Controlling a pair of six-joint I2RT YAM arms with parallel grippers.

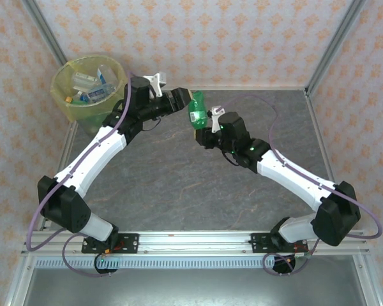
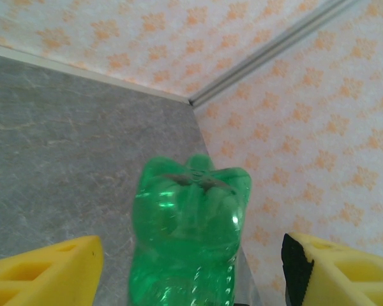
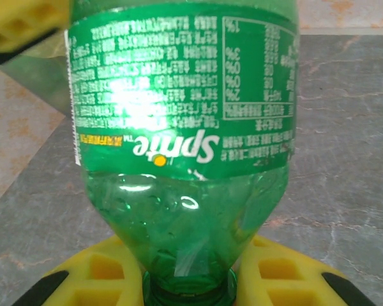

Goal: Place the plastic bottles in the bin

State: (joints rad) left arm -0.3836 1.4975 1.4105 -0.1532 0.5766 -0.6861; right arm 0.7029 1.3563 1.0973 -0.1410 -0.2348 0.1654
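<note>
Right gripper (image 3: pixel 188 287) grips green bottle (image 3: pixel 179 191) by neck | left gripper (image 1: pixel 184 100) spread, flanking its base | bin (image 1: pixel 76 113) holds clear bottles (image 1: pixel 96 86)

Green bottle (image 1: pixel 197 108): one, outside bin.
Bin (image 1: pixel 70 111): one, yellow-lined.
Bottles inside bin (image 1: pixel 92 89): several, mostly clear with blue labels; at least three, exact count unclear in jumble.
Grippers: two, left gripper (image 1: pixel 185 101) and right gripper (image 1: pixel 202 129).
Table (image 1: pixel 179 185): one.

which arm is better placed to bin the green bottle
Likely left: the bin sits beside that arm, and the open left end effector flanks the green bottle. The right end effector grips its neck, farther away.
</note>
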